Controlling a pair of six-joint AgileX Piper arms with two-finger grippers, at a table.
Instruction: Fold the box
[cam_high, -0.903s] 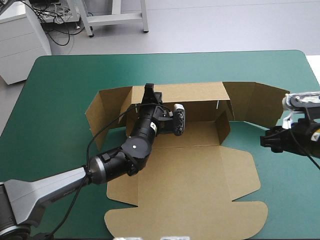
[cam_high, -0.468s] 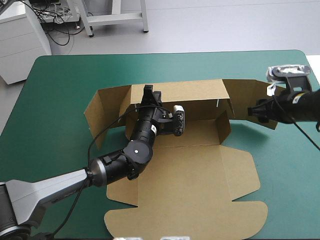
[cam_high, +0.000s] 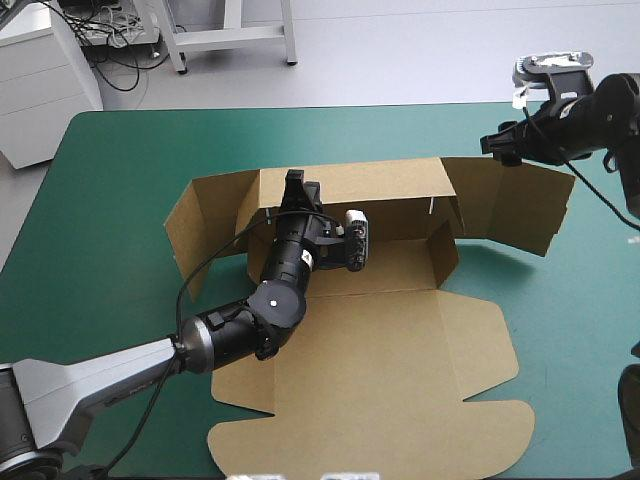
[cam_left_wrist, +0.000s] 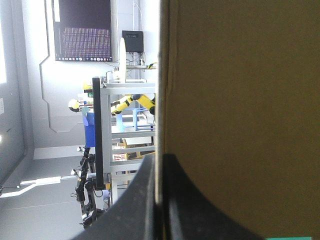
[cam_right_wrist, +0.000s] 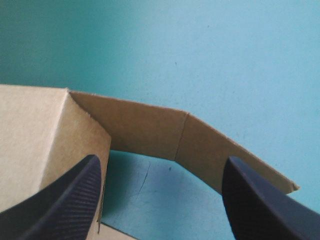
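One brown box (cam_high: 400, 350) sits half-formed mid-table on the teal-green cover (cam_high: 110, 190). Its rear wall stands upright, wing flaps angle out from both ends, and the lid lies flat toward the near edge. The left gripper (cam_high: 296, 186) pinches the rear wall near its left end, fingers all but closed on the board. The right gripper (cam_high: 497, 143) hangs over the right wing flap, fingers spread wide.
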